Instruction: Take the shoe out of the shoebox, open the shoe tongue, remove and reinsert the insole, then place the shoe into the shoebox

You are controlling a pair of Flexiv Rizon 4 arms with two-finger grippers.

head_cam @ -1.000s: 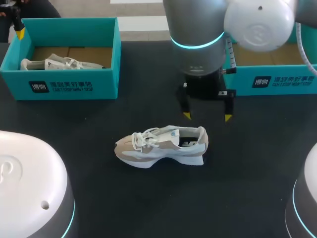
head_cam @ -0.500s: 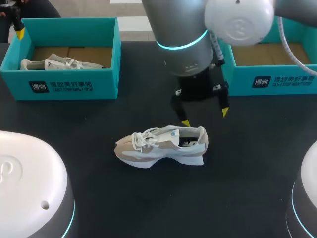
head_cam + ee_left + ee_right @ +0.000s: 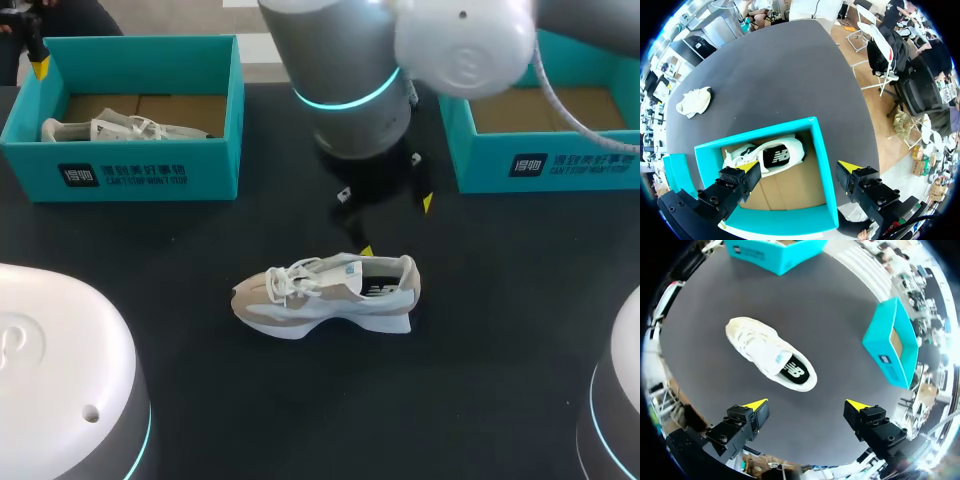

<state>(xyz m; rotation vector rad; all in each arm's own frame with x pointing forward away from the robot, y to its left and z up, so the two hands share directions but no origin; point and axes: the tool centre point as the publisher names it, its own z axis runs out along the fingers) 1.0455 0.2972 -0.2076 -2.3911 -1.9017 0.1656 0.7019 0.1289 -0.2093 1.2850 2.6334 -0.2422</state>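
- The right gripper [image 3: 398, 227] hangs above the tabletop [image 3: 500, 330], just behind the heel end of the shoe [image 3: 325, 295]. Its jaws are spread wide, with nothing between the yellow tips and nothing touched.
- One tip sits well above the shoe, near the heel collar in the head view. The other is farther from the shoe, so the line between the tips runs skew to the shoe's length.
- The shoe lies on its sole out on the tabletop, clear of both boxes. Its long axis runs across the robot's front, with the toe toward my left and the heel toward my right. The mouth faces up, and the dark insole shows inside it.
- In the right wrist view the shoe lies ahead of the open fingers, heel end nearer and laces and tongue farther on.
- By my reading the shoe is already out and the tongue comes next. That calls for reaching past the heel toward the laces.
- The right arm is much the nearer to the shoe.
- The left gripper [image 3: 798, 166] is well away from the shoe, beyond its toe end. It is wide open and empty, over the left-hand shoebox [image 3: 150, 175], which holds a second shoe [image 3: 120, 128].
- The right-hand shoebox [image 3: 540, 165] stands beyond the shoe's heel end, showing only a cardboard floor.
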